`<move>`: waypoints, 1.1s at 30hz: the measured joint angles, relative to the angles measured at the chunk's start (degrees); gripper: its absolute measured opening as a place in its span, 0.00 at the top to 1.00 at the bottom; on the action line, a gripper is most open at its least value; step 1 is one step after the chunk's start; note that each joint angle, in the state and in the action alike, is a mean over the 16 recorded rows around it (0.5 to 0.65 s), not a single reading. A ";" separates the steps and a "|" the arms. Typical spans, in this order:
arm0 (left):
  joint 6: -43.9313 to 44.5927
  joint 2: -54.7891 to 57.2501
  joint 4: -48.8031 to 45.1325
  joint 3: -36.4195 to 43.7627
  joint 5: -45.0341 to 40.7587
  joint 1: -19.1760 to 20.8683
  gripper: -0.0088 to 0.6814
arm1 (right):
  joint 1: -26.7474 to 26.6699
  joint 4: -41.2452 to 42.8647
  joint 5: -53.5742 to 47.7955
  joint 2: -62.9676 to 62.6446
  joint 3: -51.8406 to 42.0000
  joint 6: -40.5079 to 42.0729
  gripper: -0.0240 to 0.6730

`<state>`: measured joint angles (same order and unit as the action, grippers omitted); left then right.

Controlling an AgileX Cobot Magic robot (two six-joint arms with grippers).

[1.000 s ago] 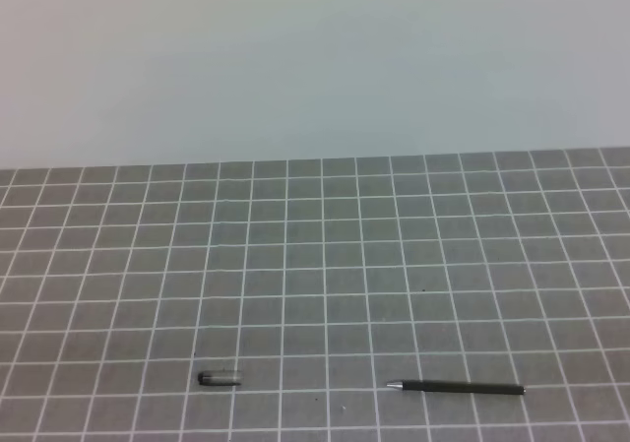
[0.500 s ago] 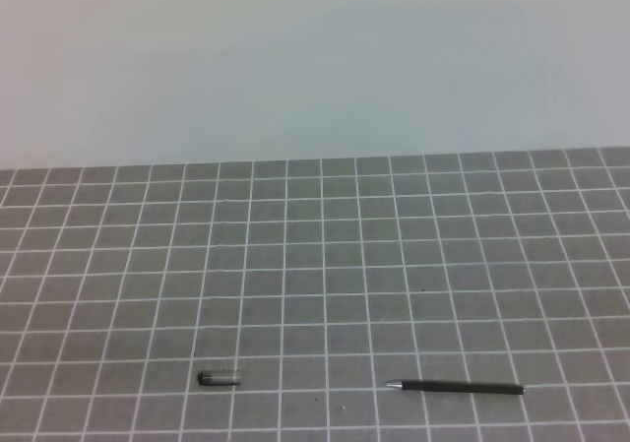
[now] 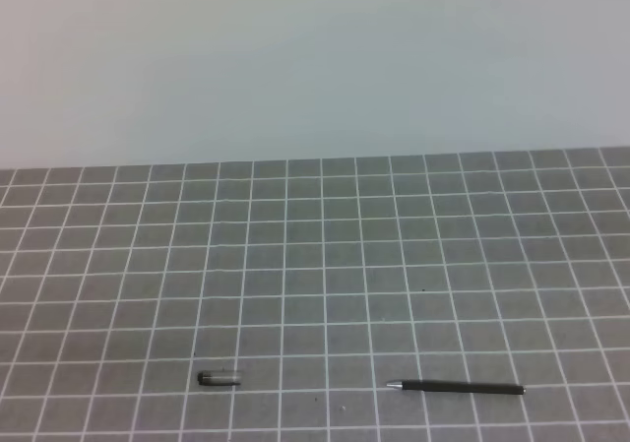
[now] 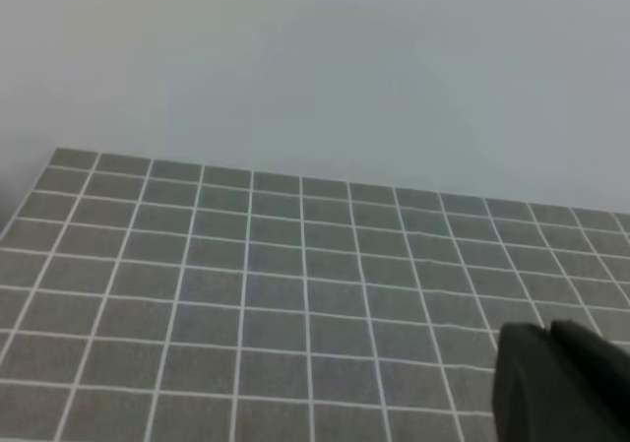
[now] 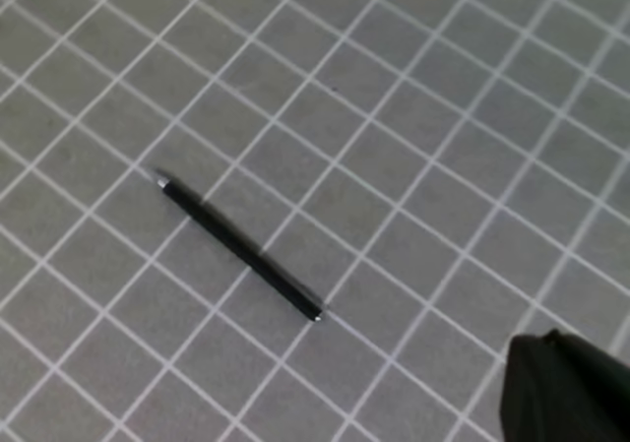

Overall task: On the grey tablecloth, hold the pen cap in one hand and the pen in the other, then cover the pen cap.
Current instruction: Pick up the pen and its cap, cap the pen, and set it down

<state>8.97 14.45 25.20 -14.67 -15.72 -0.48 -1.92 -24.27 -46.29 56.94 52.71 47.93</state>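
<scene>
The grey tablecloth [image 3: 394, 265] covers the desk from its far edge, where it meets a plain pale wall [image 3: 315, 58], down to the near edge of the high view. Its thin white lines make a regular grid of small squares.

The pen cap [image 3: 219, 378] lies on its side close to the near edge, left of the middle, its long axis running along that edge. The pen [image 3: 455, 388] lies flat near the same edge, right of the middle and well apart from the cap. It also runs along the near edge, with its small silvery tip pointing left toward the cap. Neither thing is touched by anything.

The right wrist view looks down on the pen [image 5: 239, 248], which crosses the grid slantwise, tip toward the upper left. A dark part of the right claw [image 5: 566, 388] shows in the lower right corner, above the cloth and apart from the pen. The left wrist view shows only cloth and wall, with a dark part of the left claw [image 4: 561, 383] in its lower right corner; the cap is out of that view. Both claws are clenched and hold nothing.
</scene>
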 joint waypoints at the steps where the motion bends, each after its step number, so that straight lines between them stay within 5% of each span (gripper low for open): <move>1: -0.01 0.00 0.00 0.00 0.04 0.00 0.99 | -0.71 -0.03 -0.52 2.24 1.05 0.84 0.96; 15: 0.33 0.00 -0.09 0.00 0.55 -0.01 0.99 | -12.93 1.33 -7.79 26.44 8.95 14.75 0.96; 23: 0.57 0.00 -0.09 0.00 0.56 -0.01 0.99 | -18.53 10.49 -9.74 37.45 13.54 13.58 0.95; 33: 0.66 0.00 -0.09 0.00 0.56 -0.01 0.99 | -23.61 22.77 -11.62 47.51 20.34 7.81 0.74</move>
<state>9.63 14.45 25.10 -14.67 -15.16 -0.48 -25.53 -1.50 -57.91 104.45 73.06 55.75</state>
